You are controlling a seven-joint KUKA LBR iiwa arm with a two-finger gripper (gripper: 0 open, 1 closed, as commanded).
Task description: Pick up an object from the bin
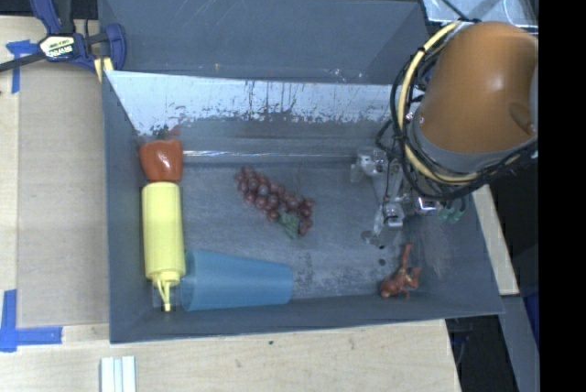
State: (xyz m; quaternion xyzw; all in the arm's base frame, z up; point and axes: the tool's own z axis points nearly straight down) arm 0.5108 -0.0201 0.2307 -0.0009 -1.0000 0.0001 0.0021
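My gripper point(379, 190) hangs at the right side of the bin, under the arm's orange cover, with its two metal fingers apart and nothing between them. A small red-brown toy figure point(401, 276) lies just below it, near the bin's front right corner. A bunch of dark red grapes point(275, 198) with a green bit lies to the gripper's left, in the middle of the floor.
Along the left wall lie a yellow bottle point(163, 230) and an orange-red object point(161, 160). A blue cup point(236, 281) lies on its side by the front wall. The arm and its cables cover the bin's right rim.
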